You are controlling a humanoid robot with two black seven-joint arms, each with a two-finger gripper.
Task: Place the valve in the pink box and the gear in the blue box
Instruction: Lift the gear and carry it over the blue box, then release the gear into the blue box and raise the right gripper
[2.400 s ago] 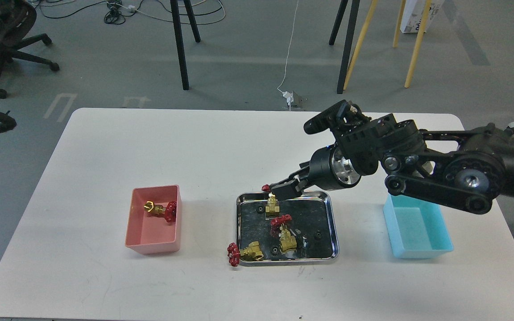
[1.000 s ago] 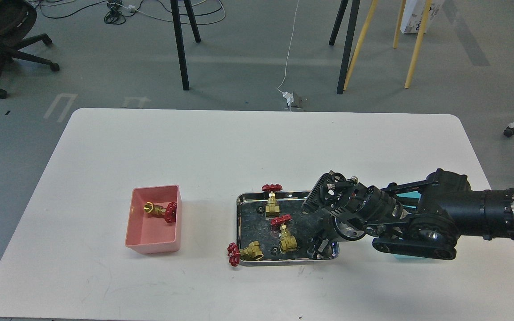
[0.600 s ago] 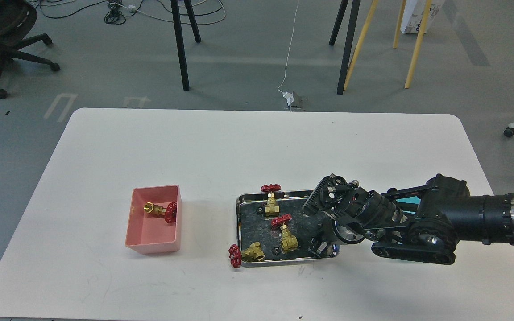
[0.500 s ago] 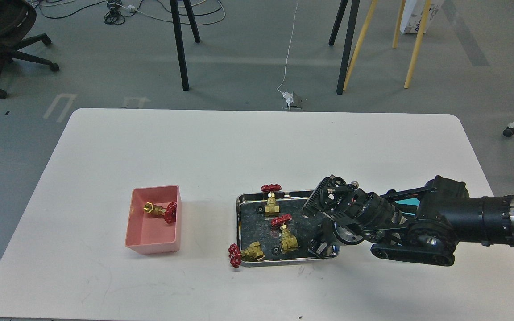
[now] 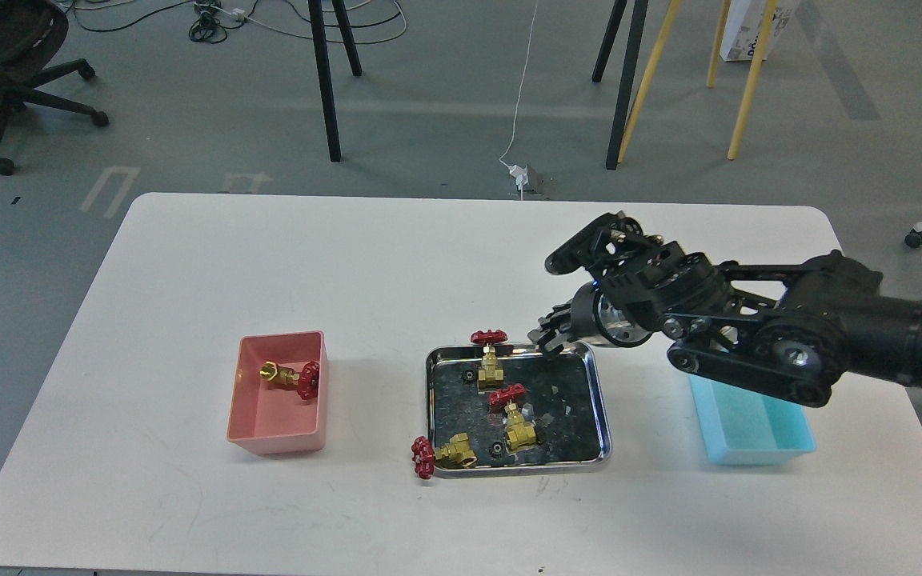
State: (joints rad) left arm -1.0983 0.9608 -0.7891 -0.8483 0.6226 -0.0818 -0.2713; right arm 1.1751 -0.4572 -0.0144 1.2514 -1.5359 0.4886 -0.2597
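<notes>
My right gripper hangs above the far right rim of the steel tray. Its dark fingers are drawn together, apparently on a tiny black gear that I can hardly tell from them. The pink box at the left holds one brass valve with a red handwheel. Three more valves are at the tray: one at its far edge, one in the middle, one hanging over the front left rim. Two gears lie in the tray. The blue box stands at the right, partly under my forearm. The left gripper is out of view.
The white table reaches well out in front of the boxes. My right forearm spans the space above the blue box. Chair and stool legs stand on the floor beyond the far edge.
My right gripper has risen from the tray's front right part to above its far right rim. The gear that lay in the tray's right part no longer shows there.
</notes>
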